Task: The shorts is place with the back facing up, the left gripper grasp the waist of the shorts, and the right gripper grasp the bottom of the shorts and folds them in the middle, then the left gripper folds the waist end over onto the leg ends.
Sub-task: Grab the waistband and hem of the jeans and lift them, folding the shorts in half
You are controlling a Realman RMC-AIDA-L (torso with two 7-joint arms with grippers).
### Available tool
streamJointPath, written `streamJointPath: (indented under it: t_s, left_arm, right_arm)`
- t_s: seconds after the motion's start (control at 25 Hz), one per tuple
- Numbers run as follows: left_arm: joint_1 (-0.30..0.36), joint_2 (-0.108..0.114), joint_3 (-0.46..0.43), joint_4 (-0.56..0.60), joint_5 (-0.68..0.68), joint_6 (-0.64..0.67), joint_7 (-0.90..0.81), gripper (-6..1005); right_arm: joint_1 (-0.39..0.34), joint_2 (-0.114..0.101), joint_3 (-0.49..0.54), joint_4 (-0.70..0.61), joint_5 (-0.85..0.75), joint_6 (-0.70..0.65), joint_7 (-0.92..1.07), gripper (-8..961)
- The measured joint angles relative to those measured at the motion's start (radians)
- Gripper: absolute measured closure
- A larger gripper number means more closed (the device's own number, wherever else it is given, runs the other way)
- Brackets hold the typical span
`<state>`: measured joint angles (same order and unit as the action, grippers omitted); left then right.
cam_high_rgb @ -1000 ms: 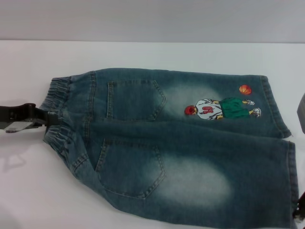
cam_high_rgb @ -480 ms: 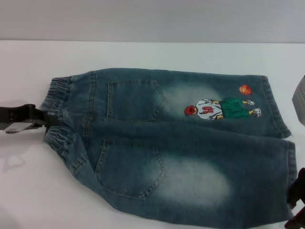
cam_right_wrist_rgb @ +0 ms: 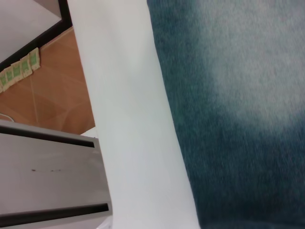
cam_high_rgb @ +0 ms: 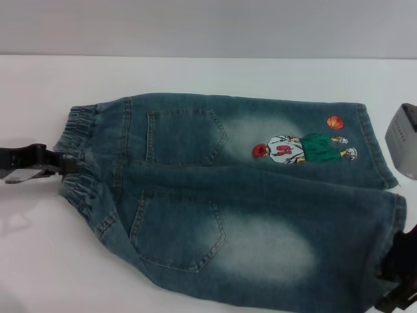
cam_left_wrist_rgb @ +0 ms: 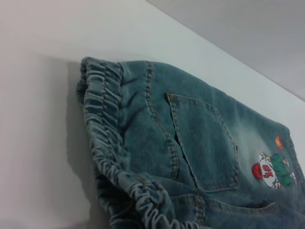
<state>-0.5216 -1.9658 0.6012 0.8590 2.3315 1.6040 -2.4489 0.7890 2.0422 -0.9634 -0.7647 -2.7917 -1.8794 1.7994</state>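
Table first, since it's the biggest thing: white, with the shorts spread flat across the middle, back pockets up. Waist sits at 9 o'clock, leg hems at 3 o'clock, and the cartoon player is on the far leg toward 2 o'clock.

Progress-wise I'd call this the very start. Nothing is folded yet; both legs lie side by side, full length. The left grasp is set up, and the fold along the middle plus the waist-over-hems fold are all to come.

Left gripper is down low at 9 o'clock, its tip right at the elastic band. Looks like it's biting the band, clamped rather than just poked in against it. Right gripper is at about 4 o'clock, at the corner of the near leg's hem, and the denim bunches slightly there. Here I can't tell whether it's clenched on the cloth. A grey boxy thing pokes in at 3 o'clock, probably part of the rig.

View differences: the left wrist camera gives a close look at the puckered waist and a pocket, but no fingers at all. The right wrist camera shows faded denim beside bare table, again no fingers, plus orange floor past the table edge, which the head view never shows.
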Motion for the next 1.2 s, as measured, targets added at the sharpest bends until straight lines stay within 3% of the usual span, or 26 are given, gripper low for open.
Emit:
streamJointPath:
  t_s: [0.28, 0.56, 0.76, 0.88, 1.04, 1.12, 1.2]
  left_arm:
    - [0.0, 0.003, 0.0, 0.0, 0.0, 0.001, 0.002, 952]
    - [-0.004, 0.006, 0.0, 0.0, 0.0, 0.0, 0.002, 941]
    - [-0.008, 0.001, -0.032, 0.0, -0.012, -0.002, 0.005, 934]
    - [-0.005, -0.003, -0.061, 0.0, -0.043, -0.008, 0.01, 929]
    - [0.01, -0.02, -0.102, -0.002, -0.144, -0.023, 0.037, 923]
    - [0.018, -0.035, -0.122, -0.011, -0.203, -0.041, 0.056, 921]
    - [0.02, -0.046, -0.127, -0.025, -0.231, -0.062, 0.071, 918]
  right_arm:
    - [-0.004, 0.007, -0.006, -0.002, 0.009, 0.011, -0.012, 724]
    - [-0.016, 0.008, -0.001, -0.011, 0.011, 0.021, -0.02, 861]
    - [-0.065, 0.008, 0.001, -0.083, 0.086, 0.037, -0.032, 942]
    - [-0.122, -0.009, 0.002, -0.143, 0.212, 0.044, -0.048, 951]
    - [-0.179, -0.06, 0.036, -0.141, 0.415, 0.019, -0.098, 954]
    - [-0.206, -0.094, 0.11, -0.083, 0.546, -0.012, -0.168, 954]
    - [-0.213, -0.1, 0.136, -0.065, 0.574, -0.016, -0.188, 954]
